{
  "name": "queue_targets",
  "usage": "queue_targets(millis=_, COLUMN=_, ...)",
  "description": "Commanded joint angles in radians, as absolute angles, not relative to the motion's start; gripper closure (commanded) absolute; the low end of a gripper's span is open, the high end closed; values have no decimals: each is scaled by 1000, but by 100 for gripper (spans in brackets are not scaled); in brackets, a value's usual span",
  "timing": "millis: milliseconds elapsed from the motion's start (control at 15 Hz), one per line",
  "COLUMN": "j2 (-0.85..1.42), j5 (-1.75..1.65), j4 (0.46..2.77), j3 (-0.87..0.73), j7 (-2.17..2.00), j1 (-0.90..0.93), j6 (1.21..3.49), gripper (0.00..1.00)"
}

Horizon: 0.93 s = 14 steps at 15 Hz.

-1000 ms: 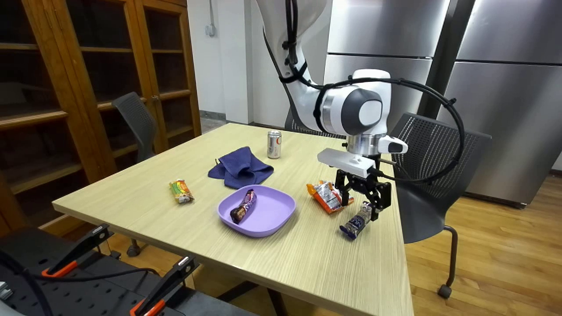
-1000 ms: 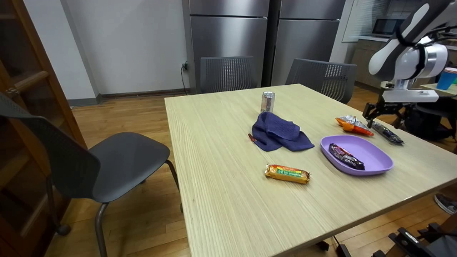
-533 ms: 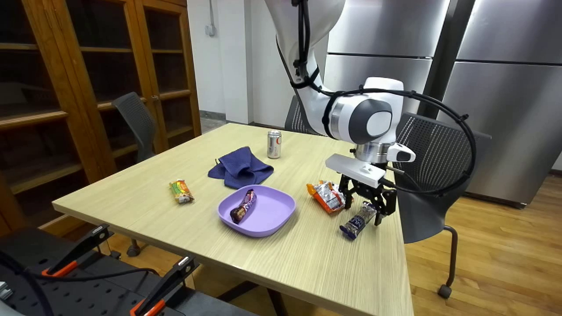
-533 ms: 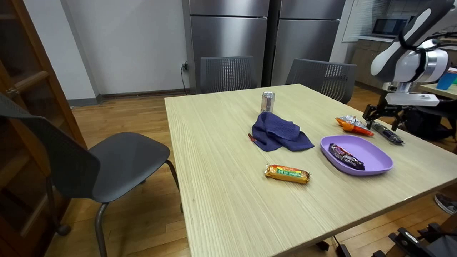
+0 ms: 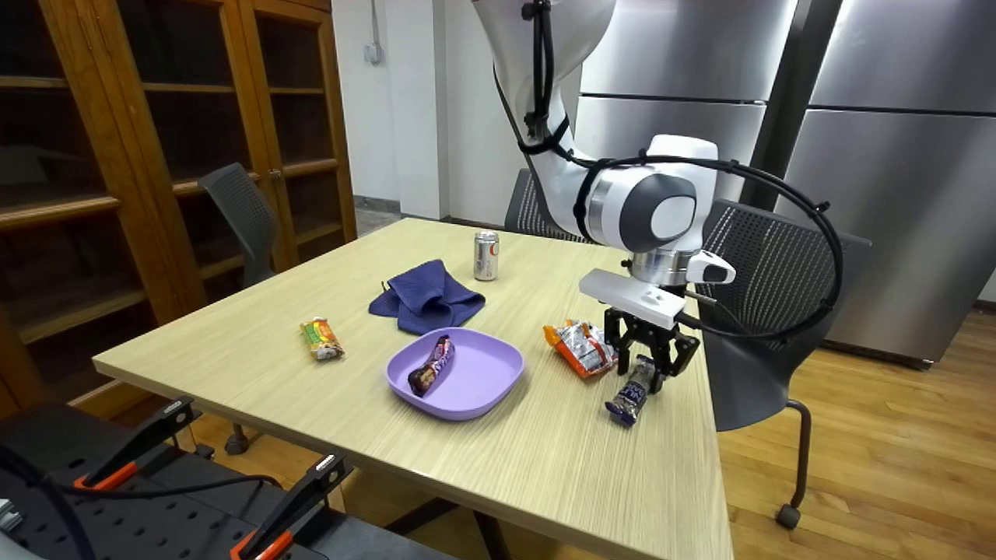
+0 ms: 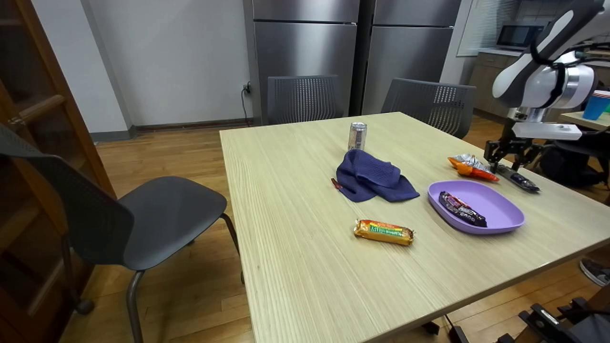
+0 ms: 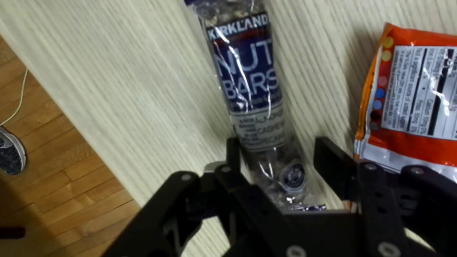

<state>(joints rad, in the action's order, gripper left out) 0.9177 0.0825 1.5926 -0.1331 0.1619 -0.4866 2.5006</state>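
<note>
A Kirkland nut bar (image 5: 629, 398) lies on the pale wooden table (image 5: 545, 467), near its right edge in an exterior view, and the black gripper (image 5: 639, 379) straddles the bar's far end. The jaws stand partway apart and grip nothing: in the wrist view the left finger (image 7: 233, 153) sits close at the bar's side, though whether it touches cannot be told, while a strip of table shows between the bar and the right finger (image 7: 330, 167). To the right of that finger lies an orange snack packet (image 7: 421, 96), its printed panel facing up; in both exterior views it is to the left of the nut bar, near it. In an exterior view a purple plate (image 5: 486, 381) sits farther left, bearing a dark wrapped candy bar (image 5: 432, 367) on its left side; beyond the plate is a crumpled blue cloth (image 5: 436, 299), a silver can (image 5: 485, 255) stands upright at its far right, and a yellow-orange snack bar (image 5: 321, 339) lies left of the plate, apart from the other things
</note>
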Motion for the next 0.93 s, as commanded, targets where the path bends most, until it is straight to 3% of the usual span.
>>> queue_targets(millis=0, j2=915, j5=96, j4=1571, j3=-120, j7=203, j1=-506, j6=2474, gripper=72)
queue_targets(millis=200, j2=899, j5=91, j4=1591, j3=-129, j7=199, j1=-500, j6=2483, gripper=92)
queue_targets(millis=867, j2=804, j5=68, j4=1695, j3=-163, j7=202, j1=-479, j6=2538, gripper=92)
